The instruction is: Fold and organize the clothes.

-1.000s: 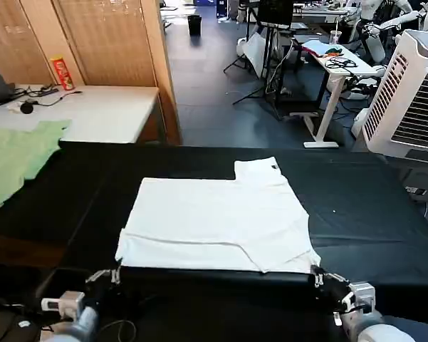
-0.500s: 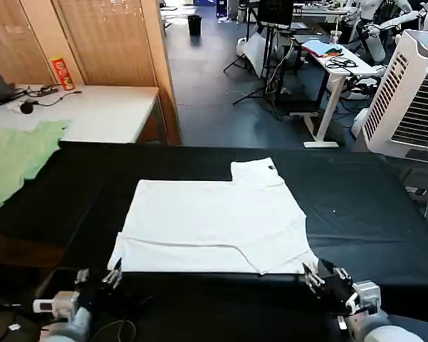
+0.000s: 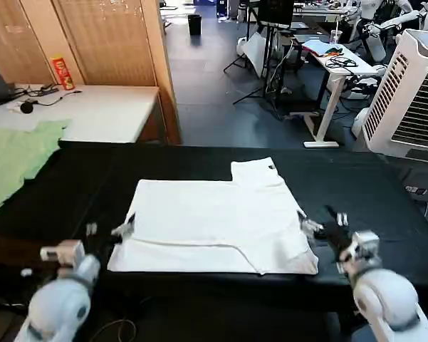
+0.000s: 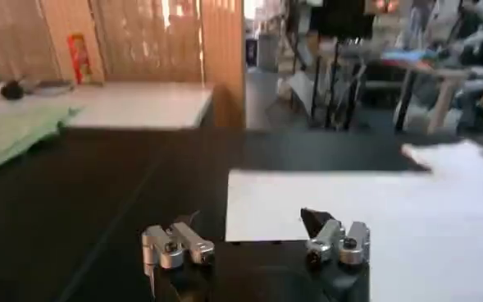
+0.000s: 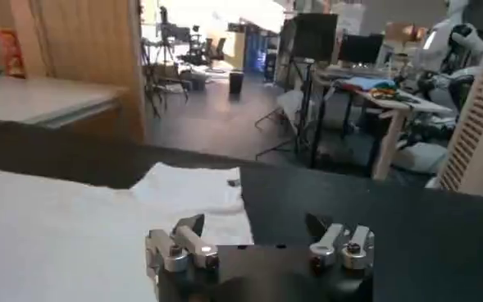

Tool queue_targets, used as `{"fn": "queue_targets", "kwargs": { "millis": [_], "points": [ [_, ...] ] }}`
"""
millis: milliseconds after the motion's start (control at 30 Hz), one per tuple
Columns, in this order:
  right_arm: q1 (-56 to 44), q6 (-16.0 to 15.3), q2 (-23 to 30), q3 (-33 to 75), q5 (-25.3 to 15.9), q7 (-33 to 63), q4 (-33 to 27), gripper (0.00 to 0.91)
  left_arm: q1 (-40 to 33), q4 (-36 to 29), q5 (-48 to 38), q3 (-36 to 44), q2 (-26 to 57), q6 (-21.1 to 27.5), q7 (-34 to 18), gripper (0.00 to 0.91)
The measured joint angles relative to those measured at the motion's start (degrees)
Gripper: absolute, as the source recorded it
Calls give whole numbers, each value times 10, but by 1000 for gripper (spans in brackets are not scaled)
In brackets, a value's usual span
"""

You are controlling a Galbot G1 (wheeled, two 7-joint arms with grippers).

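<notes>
White T-shirt [image 3: 217, 224] lies flat, plain side up, mid black table [image 3: 370, 185], long axis running L–R across the robot's front, one sleeve poking out at the far edge. Left gripper [image 3: 107, 229] sits just off the shirt's L edge, fingers apart, nothing held; right gripper [image 3: 326, 222] just off the R edge, also parted and empty. Each arm is nearest its own side, so looks like a two-sided pick-up next. Pale green garment [image 3: 14, 160] far L, white side table [image 3: 92, 110] behind, cluttered lab w/ desks beyond.
</notes>
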Motion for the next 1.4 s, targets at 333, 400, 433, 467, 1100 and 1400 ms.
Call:
{"fn": "queue_targets", "kwargs": {
  "millis": [333, 400, 433, 467, 1100, 1400],
  "points": [
    [176, -33, 53, -87, 5, 4, -219, 878, -249, 235, -38, 103, -11, 49, -7, 878],
    [196, -44, 61, -89, 14, 9, -246, 878, -281, 275, -41, 117, -19, 56, -4, 878],
    [203, -49, 64, -90, 19, 11, -256, 878, -297, 296, -41, 123, -23, 60, 0, 878],
    [209, -54, 67, -91, 25, 12, -265, 878, -310, 313, -41, 128, -27, 64, 5, 878],
    [246, -61, 82, -114, 40, -35, -337, 741, -376, 421, -9, 162, -53, 101, 15, 663],
    [247, -60, 90, -114, 37, -42, -349, 351, -359, 403, 2, 162, -45, 108, 15, 283]
  ]
}}
